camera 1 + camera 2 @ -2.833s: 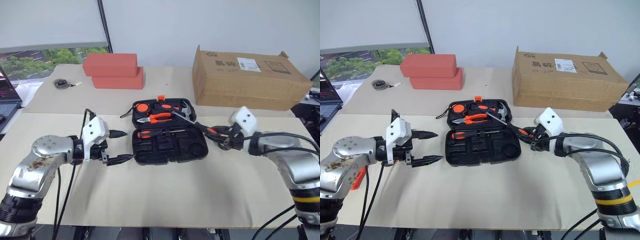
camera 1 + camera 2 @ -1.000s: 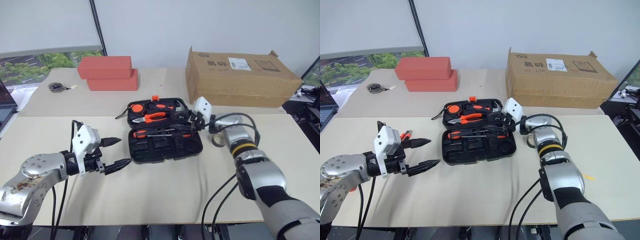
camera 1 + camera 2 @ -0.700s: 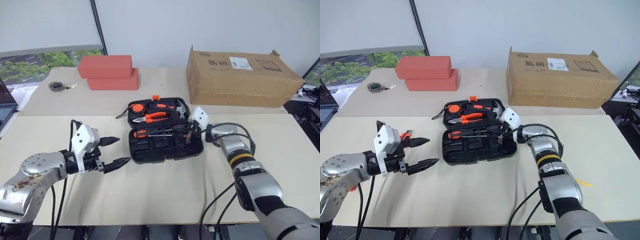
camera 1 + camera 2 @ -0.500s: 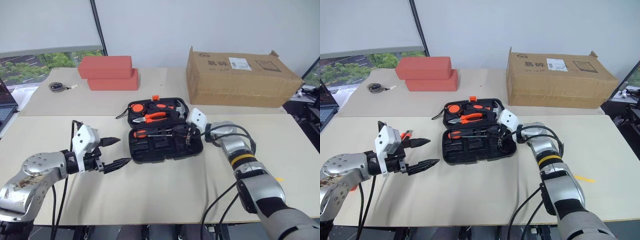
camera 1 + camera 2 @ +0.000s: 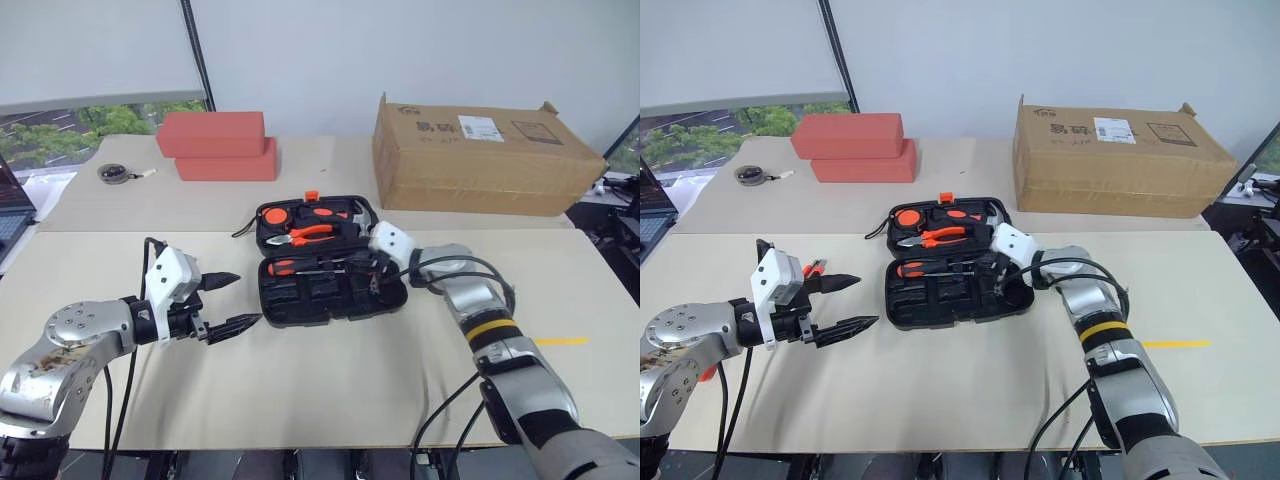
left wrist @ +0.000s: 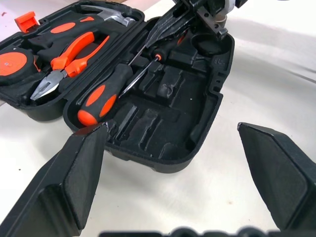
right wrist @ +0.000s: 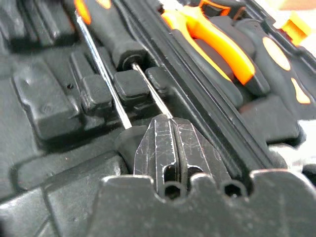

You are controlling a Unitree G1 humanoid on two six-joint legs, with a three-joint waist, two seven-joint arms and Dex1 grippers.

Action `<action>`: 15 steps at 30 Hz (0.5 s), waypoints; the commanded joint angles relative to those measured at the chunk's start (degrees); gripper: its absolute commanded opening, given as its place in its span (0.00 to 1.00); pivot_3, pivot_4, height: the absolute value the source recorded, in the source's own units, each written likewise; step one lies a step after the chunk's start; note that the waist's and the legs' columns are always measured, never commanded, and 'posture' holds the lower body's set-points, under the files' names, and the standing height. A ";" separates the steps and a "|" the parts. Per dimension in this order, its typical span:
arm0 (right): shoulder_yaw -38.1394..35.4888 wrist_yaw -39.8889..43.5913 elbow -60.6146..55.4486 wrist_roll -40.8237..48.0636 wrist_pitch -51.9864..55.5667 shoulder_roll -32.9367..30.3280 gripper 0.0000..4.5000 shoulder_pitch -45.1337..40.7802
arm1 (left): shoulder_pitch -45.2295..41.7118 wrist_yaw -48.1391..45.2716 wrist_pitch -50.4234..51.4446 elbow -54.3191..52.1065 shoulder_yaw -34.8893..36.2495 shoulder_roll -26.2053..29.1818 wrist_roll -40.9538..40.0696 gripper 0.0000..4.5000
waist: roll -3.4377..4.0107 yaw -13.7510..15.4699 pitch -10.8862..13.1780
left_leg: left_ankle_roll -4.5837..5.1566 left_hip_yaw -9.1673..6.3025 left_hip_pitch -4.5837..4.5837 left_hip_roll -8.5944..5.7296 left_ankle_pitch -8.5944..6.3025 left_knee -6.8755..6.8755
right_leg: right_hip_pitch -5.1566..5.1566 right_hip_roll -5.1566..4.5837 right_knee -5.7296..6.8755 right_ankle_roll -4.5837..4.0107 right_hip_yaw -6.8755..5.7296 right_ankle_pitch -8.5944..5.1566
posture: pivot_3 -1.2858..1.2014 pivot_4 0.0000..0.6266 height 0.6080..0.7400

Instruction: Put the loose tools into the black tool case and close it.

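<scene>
Two screwdrivers sit loosely in our case. Right gripper, jaws pressed together and empty, should nudge the shafts flat. Left gripper waits, jaws spread.

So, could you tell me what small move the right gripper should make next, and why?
Probably lift the right gripper up out of the black moulded plastic tool case. Its fingers are shut on nothing, tips down in the near half by the shafts of the orange-and-black-handled screwdrivers, which lie in their recesses. The case stands open and cannot fold shut with the arm inside.
</scene>
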 commanded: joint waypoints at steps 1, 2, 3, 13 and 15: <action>-7.10 0.76 -9.41 5.78 5.16 -6.24 0.00 1.36 | -0.86 -0.32 -0.76 -0.84 0.06 -0.25 -0.93 1.00 | 0.04 0.28 0.03 | 0.06 0.00 -0.04 -0.03 -0.02 0.00 | -0.02 0.00 -0.02 0.00 0.00 0.00 | 0.52 0.24 0.79; -7.36 1.07 -10.98 6.02 5.81 -7.54 0.00 2.32 | -0.91 -0.44 -0.83 -0.65 -0.11 -0.33 -0.89 1.00 | 0.04 0.31 0.03 | 0.11 0.01 -0.04 -0.04 -0.05 0.00 | -0.02 0.01 -0.05 0.00 0.00 0.00 | 0.52 0.24 0.79; -7.40 1.16 -12.35 6.25 6.39 -8.42 0.00 3.15 | -0.97 -0.61 -1.03 -0.33 -0.31 -0.42 -0.74 1.00 | 0.04 0.28 0.03 | 0.16 0.01 -0.03 -0.03 -0.08 -0.01 | 0.00 0.02 -0.11 0.01 0.00 0.00 | 0.52 0.24 0.79; -7.67 -2.96 -22.18 7.93 15.92 -9.11 0.00 10.79 | -3.19 -1.68 -1.55 0.62 -2.07 -1.10 -0.61 1.00 | 0.05 -0.32 0.05 | 0.27 0.07 0.07 0.06 -0.12 -0.06 | -0.02 0.11 -0.02 0.03 -0.04 -0.02 | 0.52 0.24 0.79; -7.56 -1.49 -23.06 7.69 16.97 -12.20 0.00 13.25 | -3.05 -1.96 -1.36 -0.36 -2.02 -1.04 -1.09 1.00 | 0.04 0.21 0.06 | 0.35 0.06 0.04 0.00 -0.18 -0.03 | -0.01 0.08 -0.04 0.04 -0.03 -0.02 | 0.52 0.24 0.79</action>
